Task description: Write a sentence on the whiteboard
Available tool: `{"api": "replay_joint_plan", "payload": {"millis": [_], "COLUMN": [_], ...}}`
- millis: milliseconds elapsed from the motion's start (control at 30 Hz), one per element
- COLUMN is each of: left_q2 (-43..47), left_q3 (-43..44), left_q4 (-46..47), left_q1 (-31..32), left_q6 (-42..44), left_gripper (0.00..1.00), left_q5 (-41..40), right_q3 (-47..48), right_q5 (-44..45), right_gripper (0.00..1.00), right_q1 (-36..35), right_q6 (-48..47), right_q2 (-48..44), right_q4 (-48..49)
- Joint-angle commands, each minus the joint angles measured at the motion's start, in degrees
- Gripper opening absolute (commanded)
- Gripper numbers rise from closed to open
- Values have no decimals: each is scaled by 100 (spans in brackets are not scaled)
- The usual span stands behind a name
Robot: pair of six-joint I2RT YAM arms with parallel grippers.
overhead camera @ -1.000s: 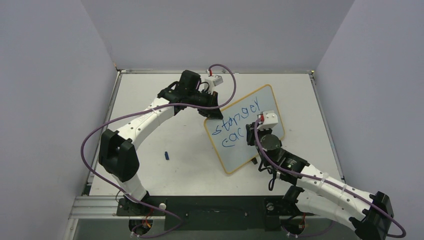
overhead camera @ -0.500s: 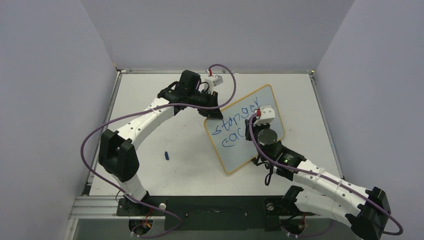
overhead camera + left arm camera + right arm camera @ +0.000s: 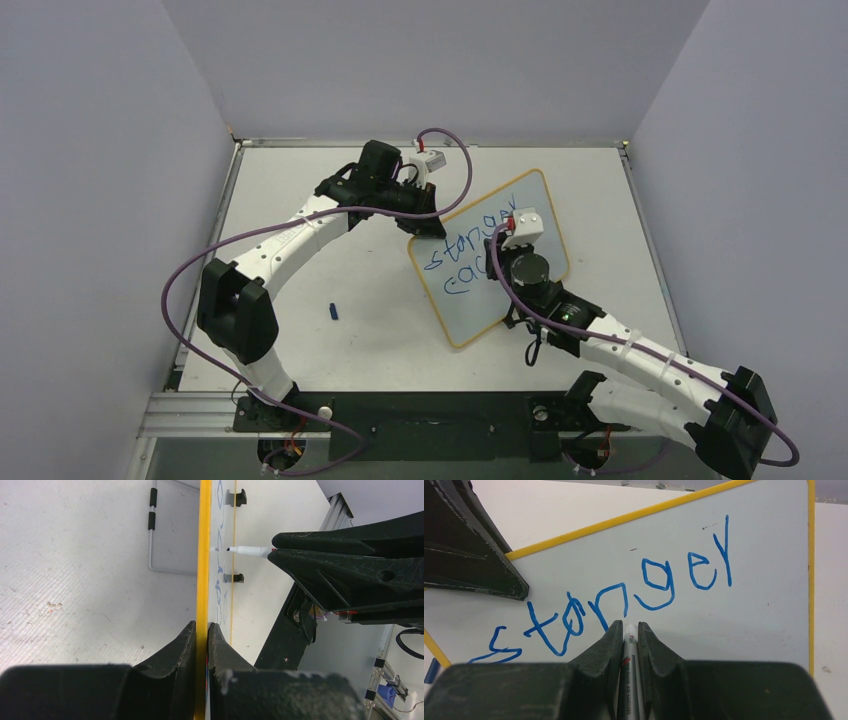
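Observation:
The whiteboard [image 3: 478,312], yellow-framed, stands tilted on edge mid-table. My left gripper [image 3: 424,222] is shut on its upper left edge; in the left wrist view the fingers [image 3: 202,626] pinch the yellow frame [image 3: 204,555]. The sentence [image 3: 463,247] shows in blue as "stanger" [image 3: 727,550], with "ca" below it in the top view. My right gripper [image 3: 498,254] is shut on a white marker [image 3: 629,642], just below "stanger". From the side, the marker [image 3: 250,550] points at the board face with its tip very near it; contact is unclear. The right arm hides part of the writing.
A small blue marker cap [image 3: 334,312] lies on the white table [image 3: 300,190], left of the board. Two black feet [image 3: 239,497] stick out of the board's face side, and a grey wire stand [image 3: 152,530] lies behind it. Grey walls enclose the table.
My right gripper has carried the marker a little to the left across the board. The left arm and the board have not moved.

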State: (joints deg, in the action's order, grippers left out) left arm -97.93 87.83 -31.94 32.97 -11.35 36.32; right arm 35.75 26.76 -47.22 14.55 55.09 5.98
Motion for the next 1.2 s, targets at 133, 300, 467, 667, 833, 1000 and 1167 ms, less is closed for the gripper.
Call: {"api": "replay_joint_plan", "payload": {"millis": [133, 300, 467, 667, 833, 1000, 1167], "left_q2": [285, 270, 268, 268, 284, 289, 284], "left_q3": [38, 45, 41, 41, 33, 32, 32], "left_q4": [264, 285, 291, 294, 277, 274, 274], "left_q1": [-47, -45, -46, -39, -29, -23, -19], "left_q6": [237, 231, 230, 230, 230, 239, 239], "left_gripper": [0, 0, 0, 0, 0, 0, 0], "left_q5": [-460, -459, -458, -459, -475, -476, -475], "right_q3": [-415, -736, -884, -1007, -1039, -928, -657], "right_q5": [-152, -194, -174, -195, -236, -234, -216], "right_gripper": [0, 0, 0, 0, 0, 0, 0], "right_q1": [44, 41, 38, 39, 35, 35, 37], "right_q6": [301, 492, 620, 725, 807, 803, 703], "right_q2": [-150, -306, -475, -605, -652, -651, -577], "right_q4": [239, 146, 22, -106, -161, -190, -210]}}
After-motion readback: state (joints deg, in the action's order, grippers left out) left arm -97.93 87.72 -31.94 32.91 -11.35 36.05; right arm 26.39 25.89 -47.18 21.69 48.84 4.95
